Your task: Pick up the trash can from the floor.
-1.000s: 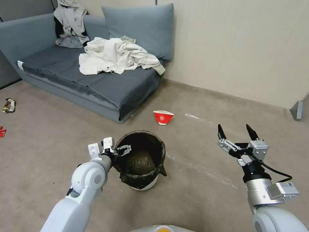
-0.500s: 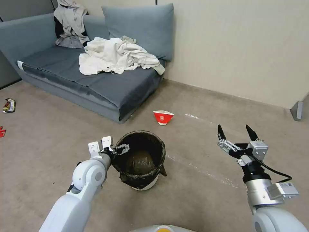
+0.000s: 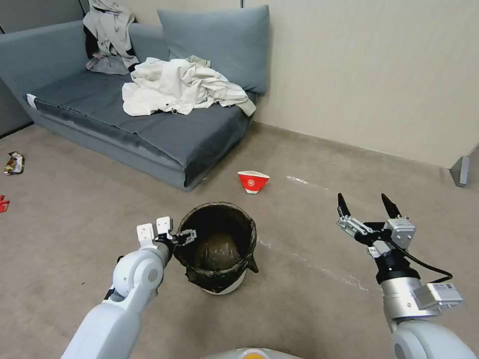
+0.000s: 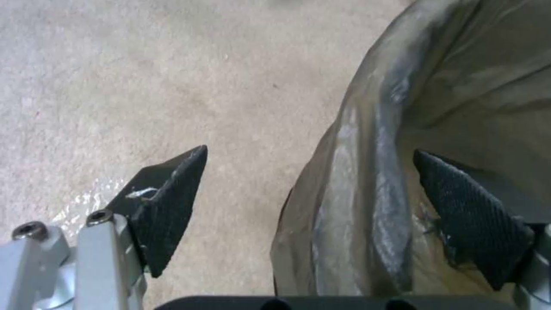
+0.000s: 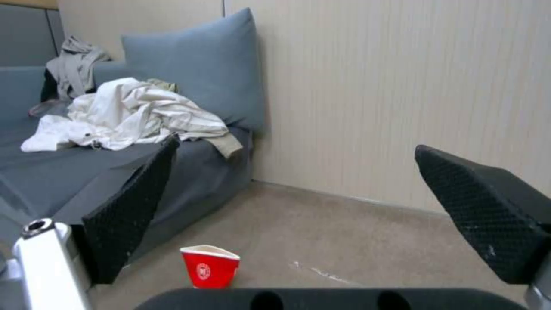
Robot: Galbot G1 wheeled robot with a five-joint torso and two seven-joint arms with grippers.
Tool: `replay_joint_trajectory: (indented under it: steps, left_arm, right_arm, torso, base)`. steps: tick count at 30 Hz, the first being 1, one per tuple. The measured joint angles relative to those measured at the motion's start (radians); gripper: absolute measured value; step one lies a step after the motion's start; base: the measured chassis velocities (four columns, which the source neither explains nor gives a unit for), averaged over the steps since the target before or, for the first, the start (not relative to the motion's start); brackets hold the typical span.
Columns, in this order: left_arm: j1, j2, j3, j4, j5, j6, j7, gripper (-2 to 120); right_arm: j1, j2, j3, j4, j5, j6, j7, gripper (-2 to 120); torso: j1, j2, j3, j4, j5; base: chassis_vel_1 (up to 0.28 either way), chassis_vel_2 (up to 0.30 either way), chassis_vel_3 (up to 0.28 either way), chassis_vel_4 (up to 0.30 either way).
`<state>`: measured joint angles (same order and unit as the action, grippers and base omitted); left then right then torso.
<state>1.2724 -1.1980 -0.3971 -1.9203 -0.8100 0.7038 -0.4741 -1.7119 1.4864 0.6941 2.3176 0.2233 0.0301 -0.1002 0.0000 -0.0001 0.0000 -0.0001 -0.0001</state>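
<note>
The trash can [image 3: 219, 249] stands upright on the floor [image 3: 309, 309], out in the open carpet and well apart from the sofa's [image 3: 149, 134] front corner and from the wall [image 3: 369, 75] behind. Its dark bag is folded over the rim and hangs down the sides. The left gripper [image 3: 180, 238] is at the rim's edge on the robot's left side; in the left wrist view [image 4: 310, 172] its fingers are spread apart and straddle the lip, one fingertip [image 4: 172, 193] outside over bare carpet, the other [image 4: 459, 202] inside against the bag lining, neither pressing the rim yet. A small red-and-white bowl [image 3: 253, 181] sits on the floor between the can and the sofa, apart from both. The right gripper [image 3: 368, 204] hangs above open carpet well to the right of the can, fingers wide apart and holding nothing. A broad stretch of bare floor lies between the two arms and around the can's right side, marked by faint whitish streaks [image 3: 319, 267].
</note>
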Motion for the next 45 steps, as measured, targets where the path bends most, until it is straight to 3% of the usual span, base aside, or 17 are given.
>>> replay_joint_trajectory:
  steps: [4, 10, 12, 14, 22, 24, 27, 28, 45]
  left_arm:
    - [0.005, -0.002, 0.0, 0.004, 0.005, 0.004, 0.0, 88]
    - [0.013, -0.008, -0.002, 0.005, 0.008, 0.016, 0.0, 69]
    - [0.014, -0.008, -0.002, 0.004, 0.008, 0.016, 0.0, 69]
    - [0.017, -0.01, -0.003, 0.002, 0.009, 0.017, 0.0, 55]
    - [0.027, -0.011, -0.005, -0.002, 0.011, 0.018, 0.0, 30]
    - [0.033, -0.013, -0.004, -0.006, 0.012, 0.018, 0.0, 19]
    - [0.036, -0.015, -0.004, -0.008, 0.013, 0.018, 0.0, 13]
    - [0.04, -0.018, -0.005, -0.009, 0.013, 0.019, 0.001, 5]
    - [0.09, -0.043, -0.029, -0.055, 0.016, 0.018, 0.002, 3]
  right_arm:
    - [0.0, 0.0, 0.0, 0.0, 0.0, 0.001, 0.0, 100]
    - [0.0, -0.002, 0.0, -0.001, 0.0, 0.005, 0.002, 100]
    - [0.0, -0.002, 0.0, -0.001, 0.0, 0.005, 0.002, 100]
    - [0.0, -0.002, 0.0, -0.001, 0.0, 0.006, 0.002, 100]
    - [-0.004, 0.0, 0.0, -0.002, 0.0, 0.013, 0.003, 100]
    - [-0.006, 0.0, 0.0, -0.002, 0.0, 0.017, 0.003, 100]
    - [-0.008, 0.0, 0.0, -0.002, 0.0, 0.018, 0.003, 100]
    - [-0.01, -0.001, 0.0, -0.001, 0.0, 0.021, 0.003, 100]
    - [-0.027, -0.007, 0.002, 0.02, 0.001, 0.031, 0.008, 100]
  torso:
    - [0.0, 0.0, 0.0, -0.0001, 0.0]
    - [0.0, 0.0, 0.0, 0.0, 0.0003]
    - [0.0, 0.0, 0.0, 0.0, 0.0004]
    - [0.0, 0.0, 0.0, 0.0, 0.0004]
    - [0.0, 0.0, 0.0, 0.0, 0.0002]
    - [0.0, 0.0, 0.0, 0.0, 0.0002]
    - [0.0, 0.0, 0.0, -0.0001, 0.0002]
    - [0.0, 0.0, 0.0, -0.0001, 0.0003]
    - [0.0, 0.0, 0.0, 0.0, -0.0006]
  base:
    - [0.0, 0.0, 0.0, 0.0]
    - [0.0, 0.0, 0.0, 0.0]
    - [0.0, 0.0, 0.0, 0.0]
    - [0.0, 0.0, 0.0, 0.0]
    - [0.0, 0.0, 0.0, 0.0]
    - [0.0, 0.0, 0.0, 0.0]
    - [0.0, 0.0, 0.0, 0.0]
    - [0.0, 0.0, 0.0, 0.0]
    - [0.0, 0.0, 0.0, 0.0]
